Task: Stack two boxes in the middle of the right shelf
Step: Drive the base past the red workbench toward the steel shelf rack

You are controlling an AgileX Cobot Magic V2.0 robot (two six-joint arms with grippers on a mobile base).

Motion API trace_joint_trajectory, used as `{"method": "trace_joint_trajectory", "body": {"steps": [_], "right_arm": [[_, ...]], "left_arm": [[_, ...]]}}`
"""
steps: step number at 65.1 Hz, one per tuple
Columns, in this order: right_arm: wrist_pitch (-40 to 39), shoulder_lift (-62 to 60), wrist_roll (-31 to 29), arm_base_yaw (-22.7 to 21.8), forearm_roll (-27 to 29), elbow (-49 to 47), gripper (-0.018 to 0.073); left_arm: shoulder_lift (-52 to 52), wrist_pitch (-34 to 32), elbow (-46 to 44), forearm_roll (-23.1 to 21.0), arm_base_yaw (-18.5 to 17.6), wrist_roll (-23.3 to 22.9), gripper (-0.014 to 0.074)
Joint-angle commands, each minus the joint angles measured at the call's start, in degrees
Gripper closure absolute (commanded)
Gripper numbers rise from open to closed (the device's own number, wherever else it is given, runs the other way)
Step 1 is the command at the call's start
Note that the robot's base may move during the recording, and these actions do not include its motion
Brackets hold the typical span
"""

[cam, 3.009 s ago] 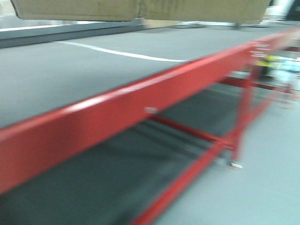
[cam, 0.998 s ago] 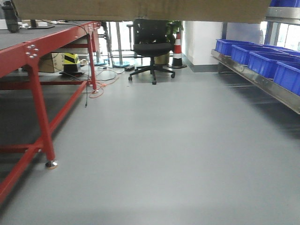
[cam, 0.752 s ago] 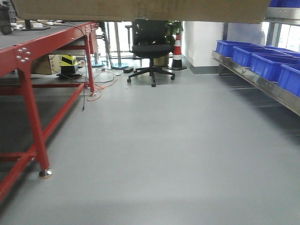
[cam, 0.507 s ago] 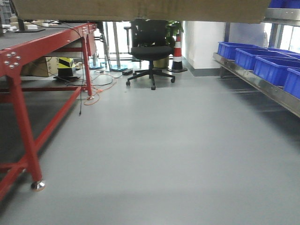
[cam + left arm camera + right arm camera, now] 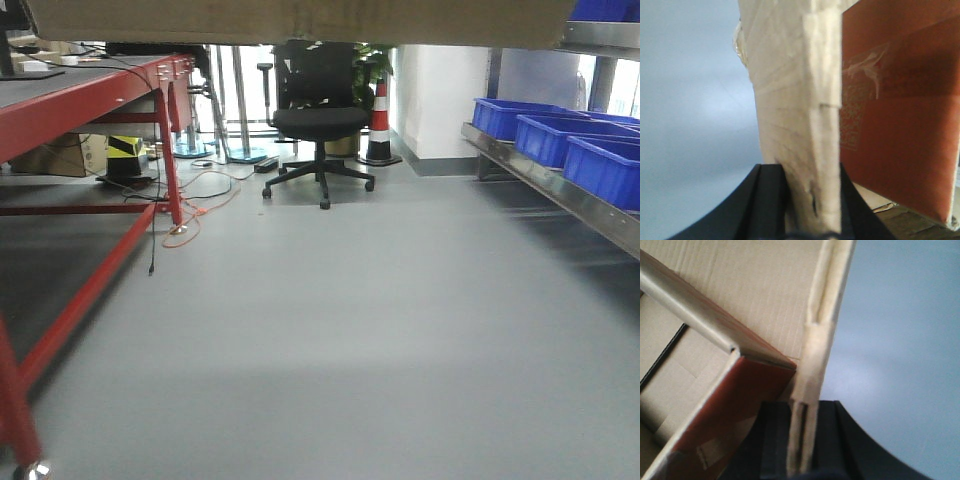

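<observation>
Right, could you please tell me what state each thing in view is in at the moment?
Cardboard box: held up in the air, top open, one flap folded inward.
Left gripper: shut on a wall of the box.
Right gripper: shut on a wall of the box too.
Office chair: upright, empty.
Traffic cone: standing upright.
Blue bins: sitting in a row on the steel shelf.
</observation>
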Motion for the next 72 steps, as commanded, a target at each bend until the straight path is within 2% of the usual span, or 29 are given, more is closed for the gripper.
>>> {"method": "trace_joint_trajectory", "body": {"steps": [1,72], "right_arm": [[-2.6,-0.6,-1.2,-0.4,-2.2,-0.7,0.0713],[-3.0,-0.6,-1.2,-0.4,-2.2,-0.7,0.0713]], "left_arm": [[-1.0,-1.9,-0.9,0.5,0.3,-0.2,0.0708],[-1.0,-1.9,-0.9,1.8,0.3,-0.2,0.0708]]}}
